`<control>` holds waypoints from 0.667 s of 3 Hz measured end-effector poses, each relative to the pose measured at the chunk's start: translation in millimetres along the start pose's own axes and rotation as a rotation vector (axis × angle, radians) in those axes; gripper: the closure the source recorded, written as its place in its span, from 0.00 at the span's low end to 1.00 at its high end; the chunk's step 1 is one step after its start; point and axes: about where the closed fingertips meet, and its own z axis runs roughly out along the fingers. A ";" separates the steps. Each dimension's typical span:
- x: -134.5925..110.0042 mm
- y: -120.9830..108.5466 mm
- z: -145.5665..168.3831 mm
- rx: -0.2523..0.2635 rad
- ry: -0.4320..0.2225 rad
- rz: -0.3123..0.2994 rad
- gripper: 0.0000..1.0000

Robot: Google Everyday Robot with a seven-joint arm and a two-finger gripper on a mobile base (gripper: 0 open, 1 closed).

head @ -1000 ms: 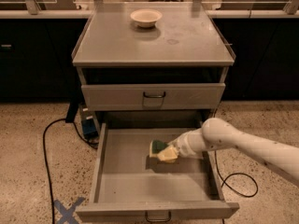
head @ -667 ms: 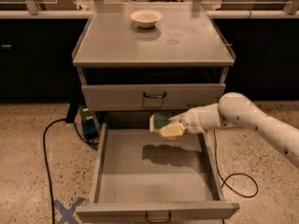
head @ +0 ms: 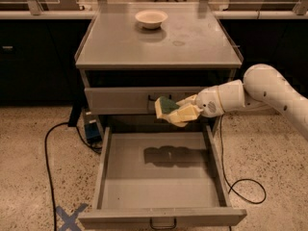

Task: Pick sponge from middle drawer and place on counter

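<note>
clearly, the gripper fingers [head: 186, 113] clasp the sponge [head: 166, 105] above the open middle drawer [head: 159, 184].

The 1 camera looks down from in front at the counter [head: 144, 47] and open middle drawer [head: 159, 182], end effector [head: 174, 113] mid-frame.

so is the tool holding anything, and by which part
The tool holds the sponge by the end nearest the arm, green face showing, in the air above the open middle drawer.
</note>
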 end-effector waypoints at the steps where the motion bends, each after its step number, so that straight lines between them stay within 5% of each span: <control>1: -0.7 0.1 1.1 -0.002 0.006 0.000 1.00; 2: -33.9 -9.8 -28.2 0.034 0.004 -0.017 1.00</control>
